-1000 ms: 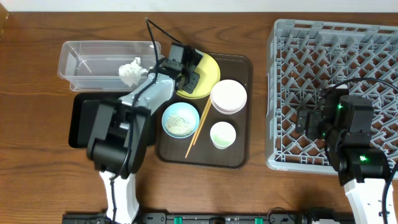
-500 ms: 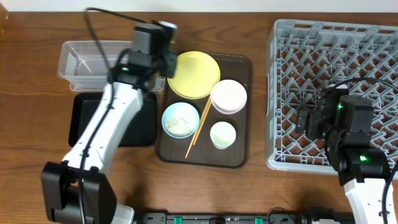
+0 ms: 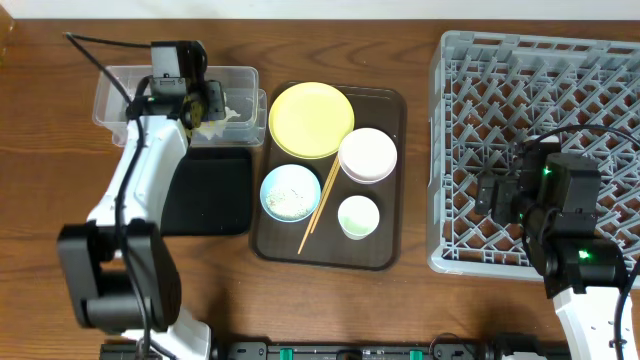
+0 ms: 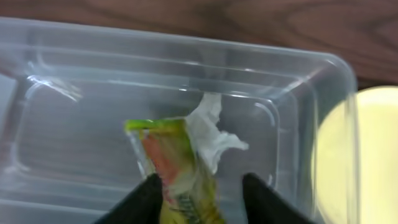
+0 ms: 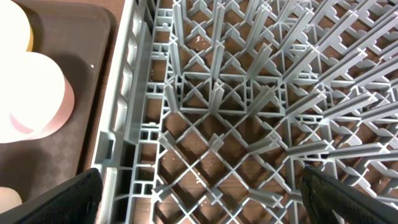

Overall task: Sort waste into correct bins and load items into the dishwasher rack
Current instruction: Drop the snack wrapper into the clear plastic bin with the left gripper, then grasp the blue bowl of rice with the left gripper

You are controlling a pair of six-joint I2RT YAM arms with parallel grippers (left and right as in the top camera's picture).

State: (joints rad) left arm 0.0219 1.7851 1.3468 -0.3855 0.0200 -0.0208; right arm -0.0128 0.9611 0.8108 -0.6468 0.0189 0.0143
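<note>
My left hand [image 4: 200, 196]: letting go of wrapper [image 4: 174, 158] above clear container [image 4: 74, 124].
My right hand [image 5: 199, 199]: spread wide over rack [image 5: 249, 93].

1. robot lab bench staged as a kitchen clean-up spot.
2. my left arm [image 3: 140, 190] and right arm [image 3: 565, 200] stand at the edge of a wood table [image 3: 40, 250], cables showing.
3. grey dishwasher rack [image 3: 540, 100] and brown tray [image 3: 390, 240] of dishes sit on it.

Wooden table [image 3: 330, 310]: spreading dark brown under everything.
Brown serving tray [image 3: 385, 250]: sitting mid-table, its long sides running 12 to 6 o'clock.
White tissue [image 4: 211, 127]: lying crumpled, at 10 o'clock from the tray.
</note>
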